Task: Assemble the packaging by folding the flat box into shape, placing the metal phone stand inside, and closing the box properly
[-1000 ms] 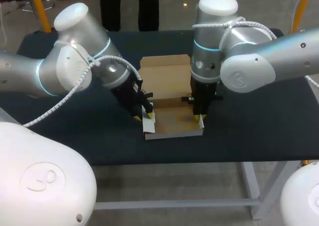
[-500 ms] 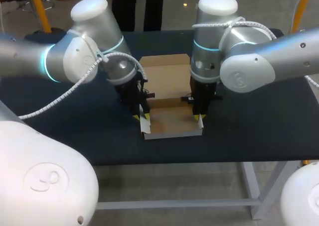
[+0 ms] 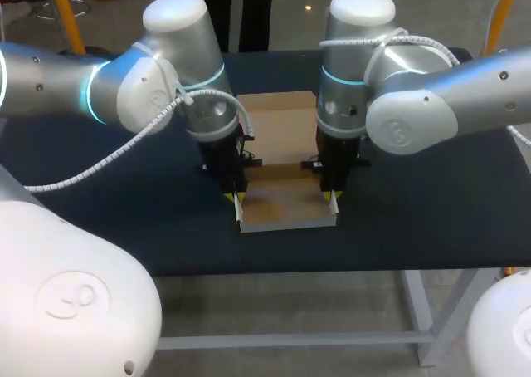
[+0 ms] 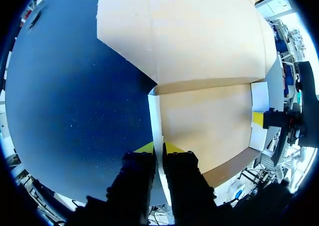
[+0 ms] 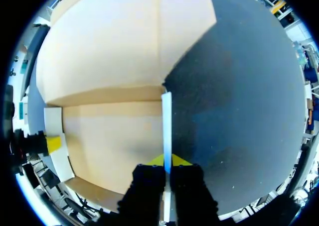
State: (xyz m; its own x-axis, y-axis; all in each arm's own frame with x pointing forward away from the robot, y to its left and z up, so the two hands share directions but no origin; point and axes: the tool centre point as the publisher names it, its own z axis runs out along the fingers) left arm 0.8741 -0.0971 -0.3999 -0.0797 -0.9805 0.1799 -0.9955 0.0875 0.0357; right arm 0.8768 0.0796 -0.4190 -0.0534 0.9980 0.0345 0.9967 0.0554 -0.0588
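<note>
- Cardboard box (image 3: 286, 203) sat near the middle of the dark bench (image 3: 124, 219), folded into a shallow tray. Its lid flap (image 3: 278, 119) lay open behind the tray, and inside I saw only the plain brown floor.
- My left tool (image 3: 236, 197) stood upright over the tray's left side wall (image 4: 155, 116). It was clenched on that thin white wall, with one finger inside the tray and one outside.
- My right tool (image 3: 332, 195) gripped the right side wall (image 5: 166, 111) the same way, from both faces.
- The head view showed me both arms at once, but the fingers hid much of the two walls.
- Each wrist view showed the wall's edge running between its own yellow tips. It also showed the other tool's yellow tip at the far wall.
</note>
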